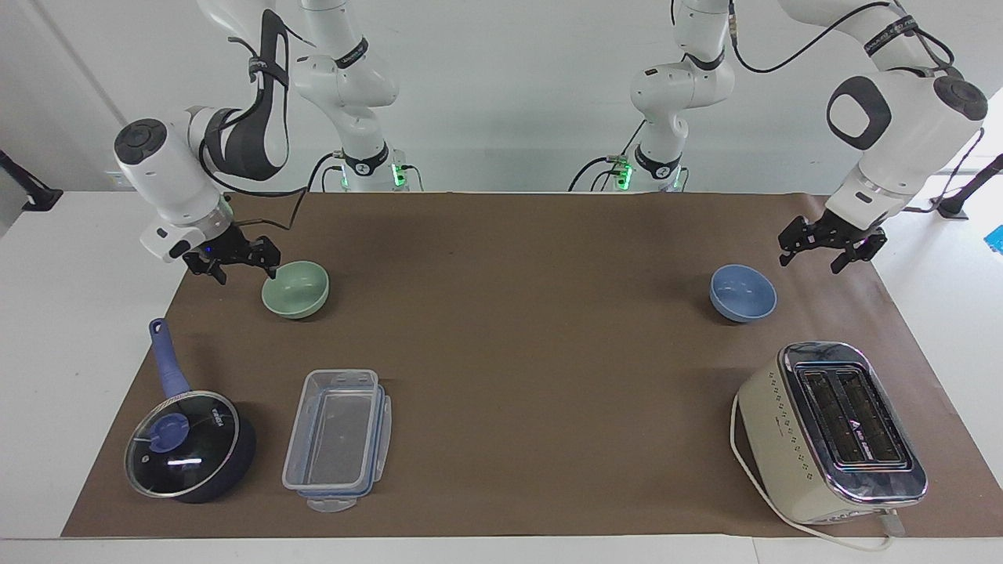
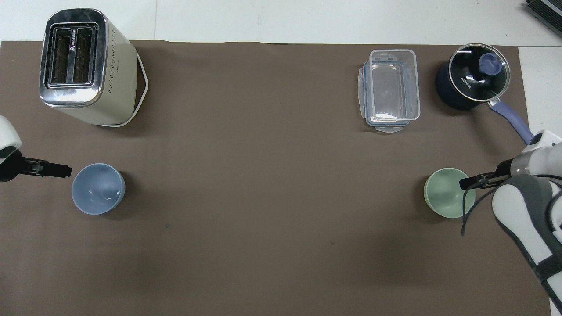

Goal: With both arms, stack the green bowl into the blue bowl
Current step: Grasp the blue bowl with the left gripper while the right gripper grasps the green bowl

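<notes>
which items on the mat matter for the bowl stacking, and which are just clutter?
In play:
- green bowl, toward the right arm's end; right gripper open at its rim
- blue bowl, toward the left arm's end; left gripper open beside it

Clutter, all farther from the robots than the bowls:
- saucepan with glass lid
- clear plastic container
- toaster

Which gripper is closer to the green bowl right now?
Right. The right gripper is open at the green bowl's rim; the left gripper, also open, is by the blue bowl.
</notes>
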Robot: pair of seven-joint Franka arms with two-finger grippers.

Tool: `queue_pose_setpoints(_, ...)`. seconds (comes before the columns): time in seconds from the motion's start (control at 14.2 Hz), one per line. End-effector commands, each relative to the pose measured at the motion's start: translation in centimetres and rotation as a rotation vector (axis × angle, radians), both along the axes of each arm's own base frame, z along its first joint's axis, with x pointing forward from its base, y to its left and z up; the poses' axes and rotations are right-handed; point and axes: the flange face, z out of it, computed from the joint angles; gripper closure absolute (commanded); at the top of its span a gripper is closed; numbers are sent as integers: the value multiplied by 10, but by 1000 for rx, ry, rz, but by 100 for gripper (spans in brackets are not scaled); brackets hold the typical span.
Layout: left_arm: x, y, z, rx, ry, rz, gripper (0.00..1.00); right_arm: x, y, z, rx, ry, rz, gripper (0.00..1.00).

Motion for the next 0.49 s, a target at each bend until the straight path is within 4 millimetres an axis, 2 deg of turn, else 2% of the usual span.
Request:
queue_pose_setpoints(0.0, -6, 2, -44, -15, -1, 6, 4, -11, -1, -22, 19, -1, -9, 0)
queue_pose_setpoints(0.07, -9, 1, -56, -14, 6, 8, 11, -11, -2, -22, 20, -4, -12, 0)
queue_pose_setpoints(0.14, -10, 3, -65, -16, 16, 10, 14, -11, -2, -23, 20, -3, -10, 0)
queue_pose_setpoints(0.21, -14, 9, -74, -18, 28, 20, 17, -10, -2, -25, 22, 0, -14, 9)
queue_pose_setpoints(0.28, -19, 16, -85, -18, 35, 29, 19, -10, -2, -31, 27, 8, -20, 23)
queue_pose_setpoints(0.42, -26, 16, -99, -17, 36, 37, 24, -10, -7, -32, 31, -4, -33, 43)
